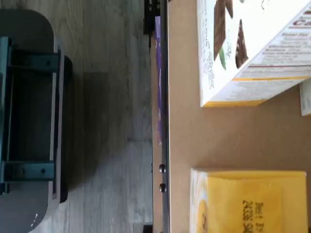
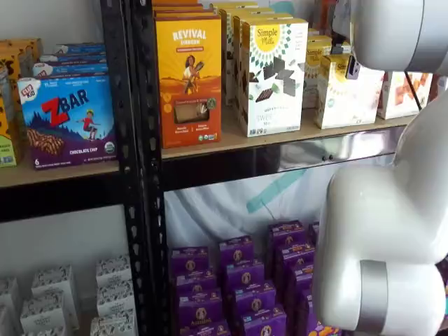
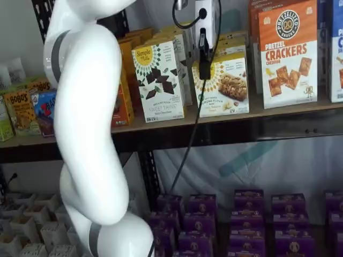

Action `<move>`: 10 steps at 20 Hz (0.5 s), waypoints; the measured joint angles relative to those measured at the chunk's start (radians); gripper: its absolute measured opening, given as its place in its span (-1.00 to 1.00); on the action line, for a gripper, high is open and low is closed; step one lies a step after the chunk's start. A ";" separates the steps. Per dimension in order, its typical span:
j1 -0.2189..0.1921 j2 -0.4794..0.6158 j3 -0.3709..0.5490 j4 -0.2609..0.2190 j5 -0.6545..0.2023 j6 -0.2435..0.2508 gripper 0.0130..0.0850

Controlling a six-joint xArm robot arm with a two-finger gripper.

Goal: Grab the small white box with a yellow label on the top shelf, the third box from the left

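The small white box (image 3: 225, 85), cream with a yellow sunburst and a biscuit picture, stands on the top shelf (image 3: 161, 126), right of a taller white box. In a shelf view (image 2: 346, 94) the arm's white body covers its upper part. My gripper (image 3: 204, 67) hangs in front of the box's upper left face. Only one black finger shows, side-on, so I cannot tell its state. In the wrist view a yellow-topped carton (image 1: 248, 201), seemingly this box, stands on the tan board (image 1: 218, 136).
The tall white Simple Mills box with dark chocolate squares (image 3: 159, 80) (image 2: 273, 77) (image 1: 243, 43) stands beside it. An orange Revival box (image 2: 189, 70) is further left and a pretzel crackers box (image 3: 286, 53) is to the right. A black cable (image 3: 187, 134) hangs down. Purple boxes (image 3: 241, 214) fill the lower shelf.
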 joint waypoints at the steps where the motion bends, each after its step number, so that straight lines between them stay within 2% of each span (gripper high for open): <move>1: -0.001 0.000 -0.001 0.002 0.001 0.000 0.44; 10: -0.002 0.003 -0.006 0.000 0.004 -0.001 0.44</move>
